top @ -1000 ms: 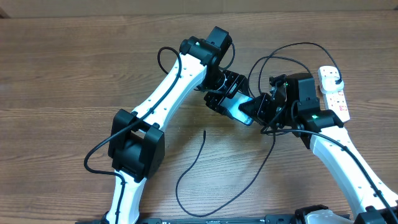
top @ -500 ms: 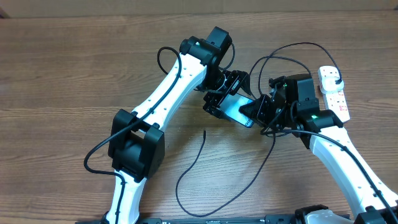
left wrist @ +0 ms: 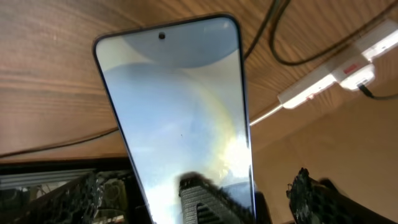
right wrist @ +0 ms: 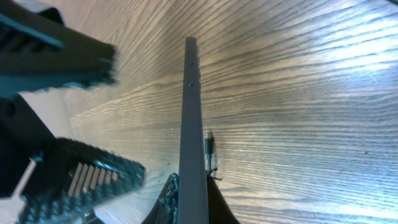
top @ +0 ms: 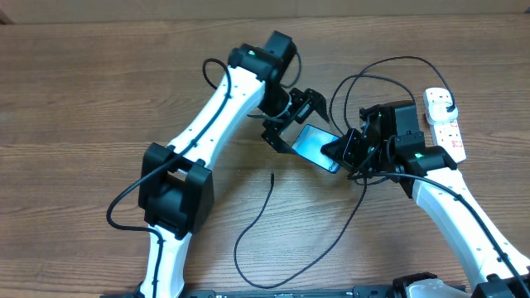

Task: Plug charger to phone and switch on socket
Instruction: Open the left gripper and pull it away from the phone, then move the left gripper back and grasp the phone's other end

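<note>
The phone (top: 313,142) has a light blue screen and is held up off the table, tilted on its long edge. My right gripper (top: 338,151) is shut on its right end. Edge-on in the right wrist view, the phone (right wrist: 191,112) runs up from between the shut right gripper (right wrist: 193,202). My left gripper (top: 296,122) stands open just up-left of the phone, its fingers apart from it. The middle of the left wrist view is filled by the phone's screen (left wrist: 180,112). The charger (top: 257,219), a thin black cable, loops over the table; its free tip (top: 273,175) lies apart from the phone. The socket (top: 443,124) lies at the right.
A white plug (top: 448,98) sits on the socket's far end, with cable looping above my right arm. In the left wrist view the socket (left wrist: 323,81) and its white cord lie beyond the phone. Bare wood spreads to the left and front.
My left gripper has opened off the phone and drawn back a little to the left. The phone stays in the right gripper, hardly moved.
</note>
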